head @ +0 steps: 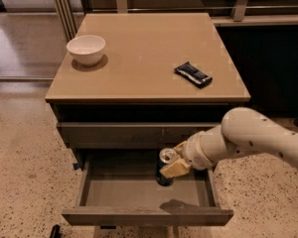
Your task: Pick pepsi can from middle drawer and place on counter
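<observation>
The pepsi can (165, 166), dark blue with a silver top, is upright in my gripper (175, 161), whose pale fingers are shut around its side. I hold it lifted above the grey floor of the open middle drawer (139, 192), near the drawer's right half, and its shadow falls on the floor below. My white arm (253, 138) reaches in from the right. The tan counter (139, 58) is the cabinet's top, above and behind the can.
A white bowl (86, 48) stands at the counter's left rear. A flat dark snack-bar wrapper (193, 74) lies on its right side. A shut drawer front with pale scratches (134, 133) is just above the open drawer. Speckled floor surrounds the cabinet.
</observation>
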